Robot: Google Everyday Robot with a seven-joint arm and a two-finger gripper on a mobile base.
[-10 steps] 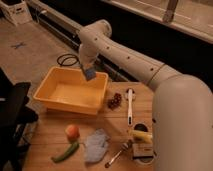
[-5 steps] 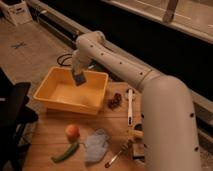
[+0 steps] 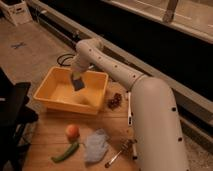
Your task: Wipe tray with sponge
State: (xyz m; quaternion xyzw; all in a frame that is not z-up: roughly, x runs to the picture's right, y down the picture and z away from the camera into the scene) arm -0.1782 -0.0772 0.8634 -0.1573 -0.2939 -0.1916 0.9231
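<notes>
The yellow-orange tray (image 3: 44, 98) stands at the back left of the wooden table. My white arm reaches over it from the right and bends down into it. The gripper (image 3: 77, 79) hangs inside the tray near its back wall, shut on the small blue-grey sponge (image 3: 78, 83). The sponge hangs well above the tray floor, near the middle.
On the table in front of the tray lie an orange fruit (image 3: 72, 131), a green pepper (image 3: 65, 152), a pale blue cloth (image 3: 96, 145), dark grapes (image 3: 115, 101), a white stick (image 3: 129, 111) and a utensil (image 3: 119, 152). A black chair (image 3: 12, 117) stands at the left.
The arm has swung left and lower, carrying the sponge from the tray's right rim down into the tray towards its middle.
</notes>
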